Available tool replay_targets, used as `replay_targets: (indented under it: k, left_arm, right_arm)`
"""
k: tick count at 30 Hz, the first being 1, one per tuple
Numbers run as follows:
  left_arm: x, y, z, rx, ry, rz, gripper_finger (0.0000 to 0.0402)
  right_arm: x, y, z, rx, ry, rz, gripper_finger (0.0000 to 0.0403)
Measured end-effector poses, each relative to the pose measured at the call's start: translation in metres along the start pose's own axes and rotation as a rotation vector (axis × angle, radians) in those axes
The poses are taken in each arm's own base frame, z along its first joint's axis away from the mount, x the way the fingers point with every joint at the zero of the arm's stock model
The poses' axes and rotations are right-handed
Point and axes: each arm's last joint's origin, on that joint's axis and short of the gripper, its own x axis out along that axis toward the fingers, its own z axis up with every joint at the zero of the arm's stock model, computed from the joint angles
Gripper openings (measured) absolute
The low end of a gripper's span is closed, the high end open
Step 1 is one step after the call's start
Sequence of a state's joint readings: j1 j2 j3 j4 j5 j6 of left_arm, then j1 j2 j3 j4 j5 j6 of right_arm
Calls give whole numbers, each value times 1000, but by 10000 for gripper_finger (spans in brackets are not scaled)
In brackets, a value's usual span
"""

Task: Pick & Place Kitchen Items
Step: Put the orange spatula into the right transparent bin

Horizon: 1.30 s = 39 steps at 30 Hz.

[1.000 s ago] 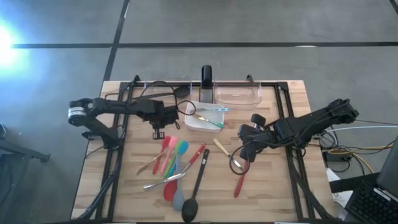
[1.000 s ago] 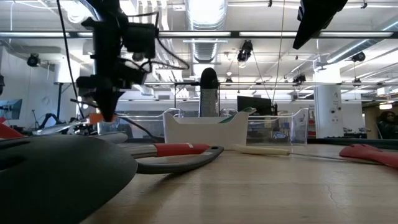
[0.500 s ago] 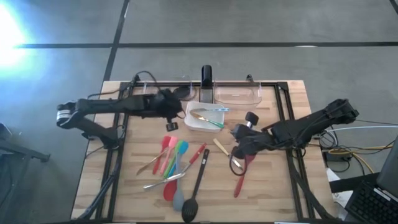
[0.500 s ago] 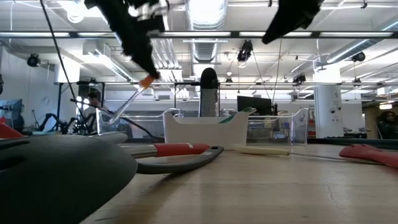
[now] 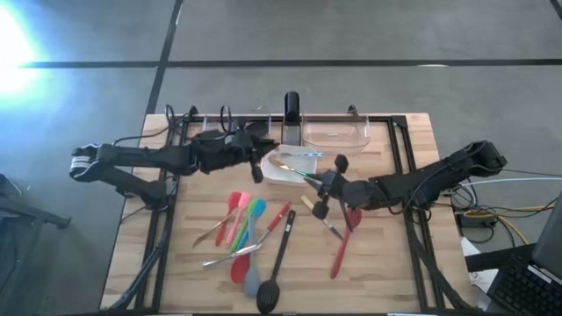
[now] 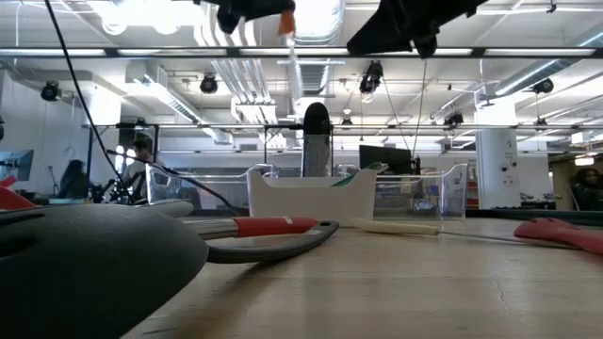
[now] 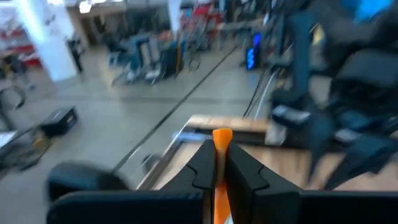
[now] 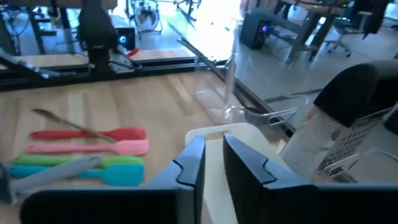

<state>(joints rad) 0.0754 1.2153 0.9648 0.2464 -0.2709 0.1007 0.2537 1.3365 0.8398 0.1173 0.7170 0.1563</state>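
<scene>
My left gripper [image 5: 256, 161] hangs high over the table's far part, just left of the white dish [image 5: 274, 175], shut on an orange-handled utensil [image 7: 221, 138]. The utensil's orange end [image 6: 285, 21] also shows at the top of the low view. My right gripper [image 5: 320, 187] points almost level at the dish's right corner [image 8: 231, 132]. Its fingers stand a little apart and I see nothing held between them. Loose utensils [image 5: 241, 224] lie on the table's near half: coloured spoons [image 8: 93, 152], a black spoon [image 5: 277, 262], a red spatula [image 5: 344, 241] and a wooden-handled knife [image 5: 309, 204]. My left gripper pinches the utensil's orange handle [image 7: 219, 163] between its two fingers, which lie level along it. The handle's rounded end [image 7: 222, 133] sticks out past the fingertips. The utensil is lifted clear of the table, and the gripper hides the rest of it.
Two clear bins [image 5: 335, 133] [image 5: 235, 128] stand at the table's far edge, with a dark post [image 5: 291, 110] between them. The white dish holds a few utensils [image 5: 297, 163]. A black frame [image 5: 406, 175] runs round the table.
My left gripper has risen and gone toward the white dish with the orange-handled utensil, tipping from pointing down to level. My right gripper has gone toward the table's left, up to the dish, and has likewise tipped from pointing down to nearly level.
</scene>
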Motion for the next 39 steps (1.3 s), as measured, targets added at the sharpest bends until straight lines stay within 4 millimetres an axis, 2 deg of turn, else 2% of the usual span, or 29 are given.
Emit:
replay_targets:
  k: [9,20,26,31,37,39]
  left_arm:
    - [24,-22,-1,-8,-52,-62,18]
    - [48,-32,7,-10,-71,-147,18]
    - [54,-35,13,1,-88,-164,18]
    - [55,-35,11,10,-68,-166,18]
    - [55,-35,10,21,-54,-166,18]
    - [55,-35,10,21,-53,-166,32]
  right_arm:
    - [9,-12,7,39,-27,-35,123]
    - [13,-16,11,65,-49,-23,145]
    - [13,-17,11,65,-48,-25,114]
    - [13,-17,10,52,-42,-26,25]
    - [14,-17,9,42,-36,-24,12]
    - [14,-17,9,41,-35,-24,11]
